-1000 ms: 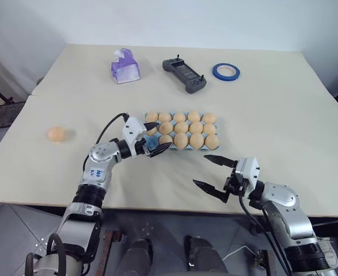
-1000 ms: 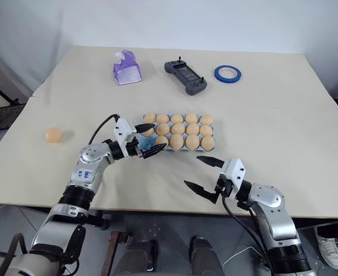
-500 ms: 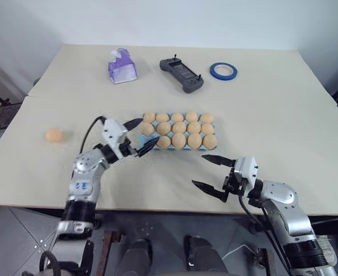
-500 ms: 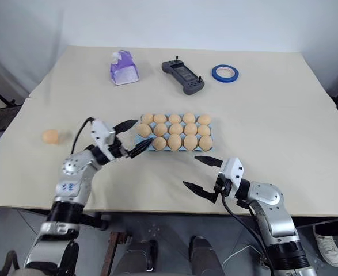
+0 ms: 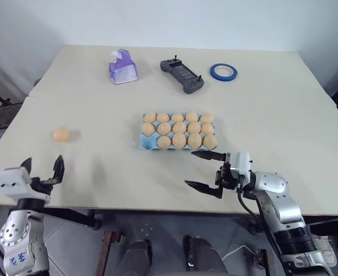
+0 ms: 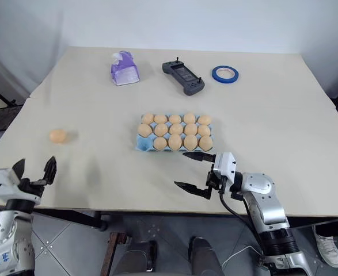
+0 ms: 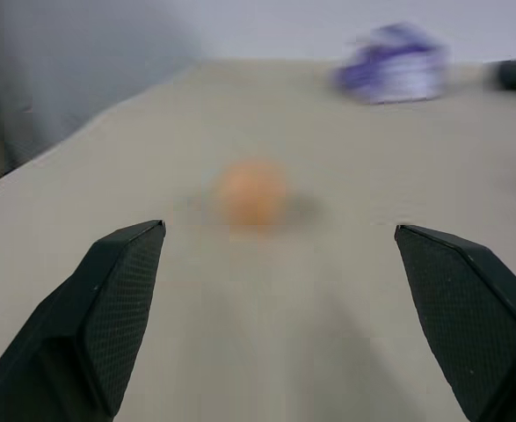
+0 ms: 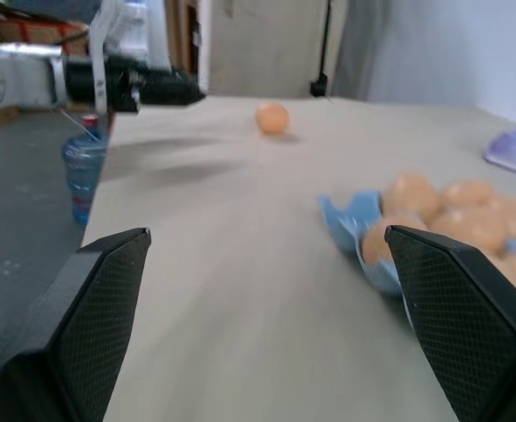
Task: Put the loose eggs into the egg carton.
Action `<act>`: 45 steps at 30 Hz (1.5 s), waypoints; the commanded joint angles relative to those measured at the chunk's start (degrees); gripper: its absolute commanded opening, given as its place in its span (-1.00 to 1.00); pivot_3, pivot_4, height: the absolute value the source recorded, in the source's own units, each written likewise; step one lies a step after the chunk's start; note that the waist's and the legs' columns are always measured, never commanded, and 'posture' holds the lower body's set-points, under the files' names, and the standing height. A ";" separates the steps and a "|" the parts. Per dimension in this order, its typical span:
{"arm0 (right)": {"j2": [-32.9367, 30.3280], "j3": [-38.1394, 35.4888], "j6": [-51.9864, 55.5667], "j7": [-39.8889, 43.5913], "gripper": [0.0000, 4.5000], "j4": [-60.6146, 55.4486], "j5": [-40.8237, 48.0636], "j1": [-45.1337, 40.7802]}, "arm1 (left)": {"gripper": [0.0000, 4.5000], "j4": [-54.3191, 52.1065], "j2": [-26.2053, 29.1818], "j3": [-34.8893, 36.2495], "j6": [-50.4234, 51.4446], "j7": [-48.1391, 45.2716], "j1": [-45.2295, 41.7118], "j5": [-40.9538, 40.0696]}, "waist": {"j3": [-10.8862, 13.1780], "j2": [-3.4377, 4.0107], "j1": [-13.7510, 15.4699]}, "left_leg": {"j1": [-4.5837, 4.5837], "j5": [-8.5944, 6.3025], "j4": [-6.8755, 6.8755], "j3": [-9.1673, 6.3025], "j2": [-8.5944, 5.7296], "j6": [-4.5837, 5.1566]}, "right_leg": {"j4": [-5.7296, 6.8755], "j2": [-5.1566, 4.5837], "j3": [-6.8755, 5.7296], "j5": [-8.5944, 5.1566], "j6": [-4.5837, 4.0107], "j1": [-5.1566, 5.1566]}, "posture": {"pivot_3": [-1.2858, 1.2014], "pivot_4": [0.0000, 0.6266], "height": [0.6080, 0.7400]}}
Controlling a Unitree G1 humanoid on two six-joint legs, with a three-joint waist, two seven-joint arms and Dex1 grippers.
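The light blue egg carton [image 5: 147,142] sits mid-table, and eggs fill every cup but the front-left one. One loose egg [image 5: 60,134] lies on the table far to the carton's left. My left gripper [image 5: 42,165] hangs open and empty at the table's front-left edge, pointing toward that egg [image 7: 251,193], which lies a little way ahead between its fingers. My right gripper [image 5: 190,168] is open and empty just in front of the carton's near edge, pointing left. The right wrist view looks along the table past the carton's empty corner cup [image 8: 350,215] to the egg [image 8: 272,117].
A purple tissue pack [image 5: 122,66], a black controller [image 5: 183,73] and a blue tape roll [image 5: 223,71] line the table's far side. A water bottle [image 8: 82,171] stands on the floor beyond the table's left edge.
My left arm has swung away from the carton's left end, leftward and back to the table's front-left edge, still open. My right gripper has edged slightly left.
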 commanded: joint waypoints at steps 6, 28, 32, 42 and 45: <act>1.06 0.60 -0.22 0.55 1.00 -0.11 0.60 -1.41 | 0.98 2.07 3.22 -4.83 2.76 4.53 -11.38 2.30 | -0.03 -0.05 1.04 | -0.03 -0.01 0.00 -0.01 0.02 -0.02 | -0.08 -0.05 -0.16 -0.14 -0.30 0.08 | 0.03 -0.52 1.00; 0.54 0.17 1.00 -3.40 1.00 -2.44 -0.33 0.07 | 0.98 53.97 12.99 -12.41 -7.57 9.32 -46.11 12.56 | -0.06 -0.08 0.51 | -0.08 0.04 -0.01 0.29 0.17 0.05 | 0.10 0.05 -0.85 0.04 0.02 -0.17 | 0.03 -0.52 1.00; 0.43 -0.06 0.97 -3.98 1.00 -2.65 -0.42 0.34 | 0.98 57.91 14.28 -12.58 -8.53 9.91 -47.87 12.70 | -0.06 -0.08 0.61 | -0.06 0.04 0.00 0.35 0.17 0.05 | 0.12 0.03 -0.85 0.04 0.02 -0.17 | 0.03 -0.52 1.00; 0.49 0.25 1.45 -4.82 1.00 -3.34 -0.43 0.62 | 0.98 58.66 14.73 -12.76 -9.17 9.30 -46.68 12.10 | -0.06 -0.11 0.56 | -0.09 0.02 -0.01 0.35 0.17 0.01 | 0.12 0.00 -0.87 0.04 0.02 -0.20 | 0.03 -0.52 1.00; 0.41 0.40 1.66 -4.77 1.00 -3.34 -0.42 0.60 | 0.70 57.97 14.60 -12.60 -9.33 8.73 -45.82 11.75 | -0.06 -0.11 0.56 | -0.09 0.01 0.00 0.35 0.17 0.01 | 0.12 0.00 -0.87 0.04 0.02 -0.21 | 0.03 -0.52 1.00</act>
